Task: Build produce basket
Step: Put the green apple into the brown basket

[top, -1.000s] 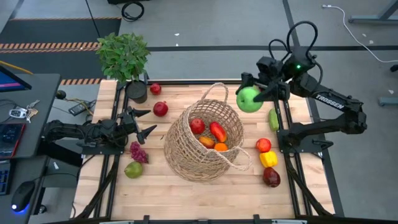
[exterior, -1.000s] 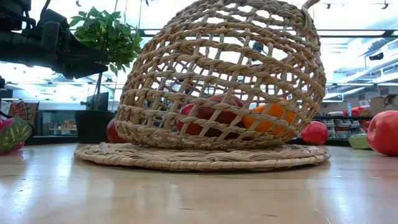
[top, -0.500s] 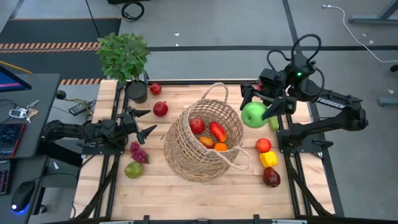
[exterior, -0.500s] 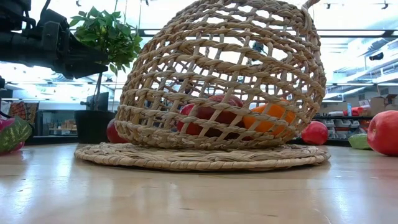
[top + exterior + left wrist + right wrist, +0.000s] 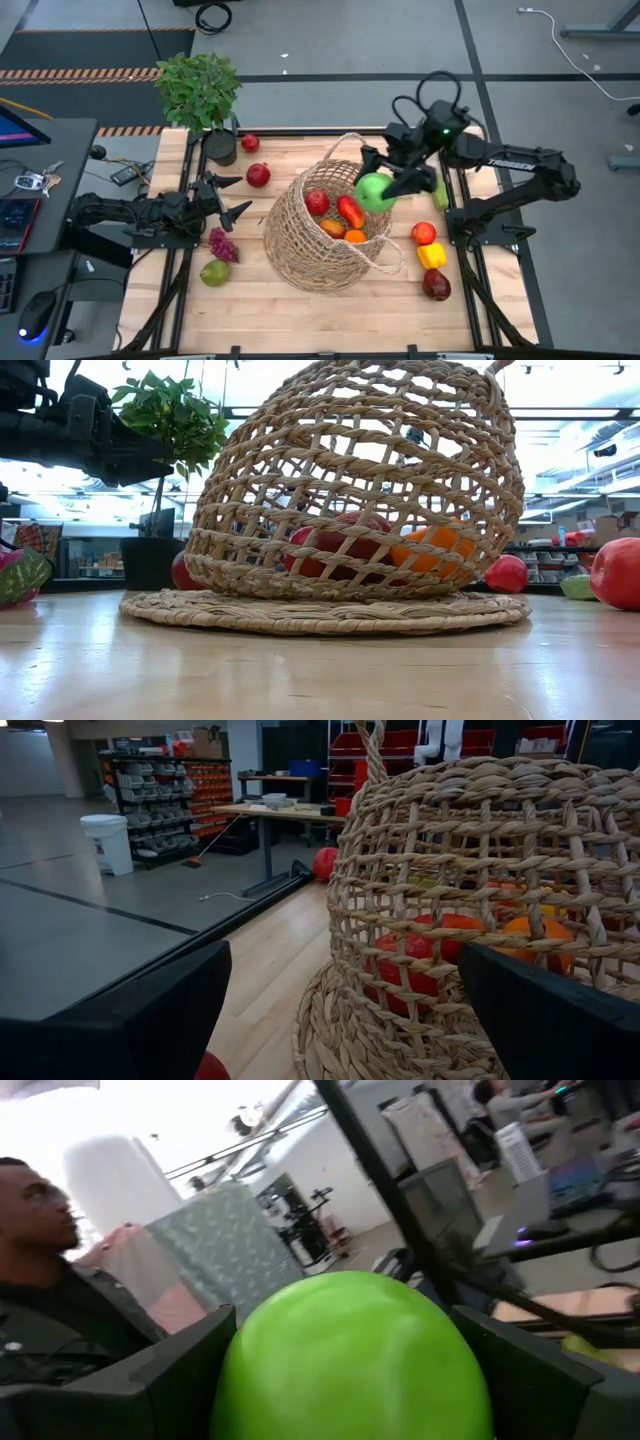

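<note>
Worktop [image 5: 300,305]: pale wood, carrying all items.

Basket [image 5: 300,245]: large tan wicker, at the centre of the worktop, on a round woven mat [image 5: 330,615]. Inside it: a red fruit [image 5: 317,202], a red elongated piece [image 5: 350,211] and an orange piece [image 5: 355,237].

Potted plant [image 5: 200,90]: leafy, black pot, at 11 o'clock from the basket, at the worktop's far edge.

Right hand [image 5: 385,185]: at 2 o'clock over the basket rim, its fingers clamped wide around a green apple [image 5: 373,191]. The right wrist view shows the apple filling the space between both fingers. A person in a dark jacket [image 5: 40,1310] stands in the room behind.

Left hand [image 5: 232,196]: at 9 o'clock from the basket, low, fingers spread apart, nothing between them.

Loose produce, right side at 3 to 4 o'clock: red apple [image 5: 424,233], yellow piece [image 5: 431,255], dark red piece [image 5: 436,285]; a green piece [image 5: 440,193] partly hidden, possibly a cucumber.

Left side: red fruit [image 5: 258,175], smaller red fruit [image 5: 250,143], purple grapes [image 5: 220,243], green pear [image 5: 214,272].
</note>
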